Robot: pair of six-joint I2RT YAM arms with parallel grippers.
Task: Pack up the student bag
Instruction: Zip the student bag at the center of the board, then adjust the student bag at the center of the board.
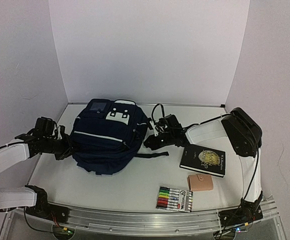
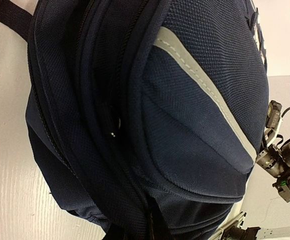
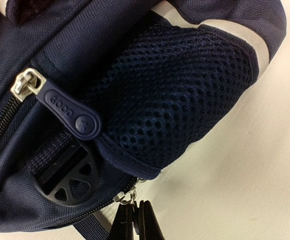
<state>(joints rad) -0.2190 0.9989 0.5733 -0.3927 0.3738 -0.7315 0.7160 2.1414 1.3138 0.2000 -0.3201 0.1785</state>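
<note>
Your student bag (image 1: pixel 104 137) lay on the white worktop (image 1: pixel 134 182), and both of your arms reached in to it from opposite sides. Your left hand (image 1: pixel 63 148) was right against the bag's left side with its fingers closed. Its own camera was filled with navy fabric and a grey stripe (image 2: pixel 205 85), so I cannot tell whether it had pinched any cloth.

Your right hand (image 3: pixel 134 209) was at the bag's right side, just below the bag's mesh pocket (image 3: pixel 175 95). Its fingers were drawn all but together, with only a sliver between them. Their tips sat right at a small metal zip ring (image 3: pixel 128 194) on the bag's lower zip; I cannot tell whether they actually gripped it.

Beside the mesh pocket, a rubber zip pull (image 3: pixel 67 112) hung from a silver slider (image 3: pixel 27 82), with a black plastic buckle (image 3: pixel 64 177) under it.

Off the bag's right side lay a black book (image 1: pixel 202 160). Off the bag's near right corner lay a tan wallet (image 1: pixel 200 182) and a pack of markers (image 1: pixel 175 199).
</note>
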